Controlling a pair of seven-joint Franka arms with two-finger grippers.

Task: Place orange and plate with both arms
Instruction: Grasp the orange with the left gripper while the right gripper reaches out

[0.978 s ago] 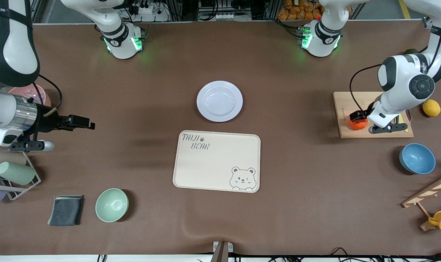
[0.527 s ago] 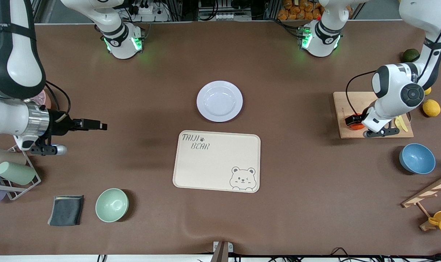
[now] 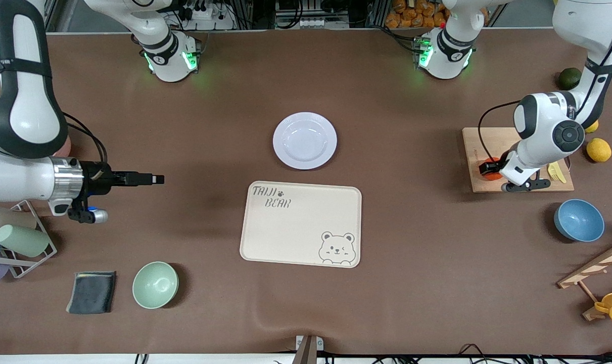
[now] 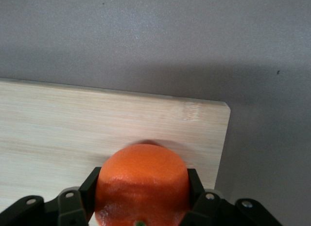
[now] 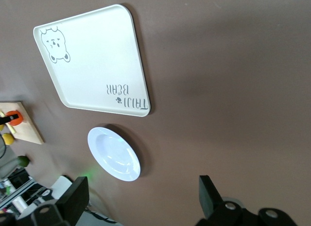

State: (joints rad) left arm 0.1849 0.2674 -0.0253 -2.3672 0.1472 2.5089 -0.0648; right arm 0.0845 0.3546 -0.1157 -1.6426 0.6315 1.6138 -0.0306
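Observation:
The orange (image 3: pixel 489 171) sits on a wooden cutting board (image 3: pixel 480 146) at the left arm's end of the table. My left gripper (image 3: pixel 490 168) is down on it. In the left wrist view the fingers (image 4: pixel 193 184) press both sides of the orange (image 4: pixel 141 184), which rests on the board (image 4: pixel 73 124). The pale plate (image 3: pixel 304 140) lies mid-table, farther from the front camera than the cream bear tray (image 3: pixel 300 223). My right gripper (image 3: pixel 156 179) is open and empty, held tilted downward over bare table toward the right arm's end. The right wrist view (image 5: pixel 141 199) shows the plate (image 5: pixel 114 154) and tray (image 5: pixel 95 60).
A mint bowl (image 3: pixel 155 284) and grey cloth (image 3: pixel 92 291) lie near the front edge. A cup rack (image 3: pixel 12 242) stands at the right arm's end. A blue bowl (image 3: pixel 578 220), lemon (image 3: pixel 599 149), dark green fruit (image 3: pixel 570 77) and wooden rack (image 3: pixel 596 273) are at the left arm's end.
My right gripper has moved toward the middle of the table. My left gripper has lowered and closed in around the orange on the board, hiding most of it.

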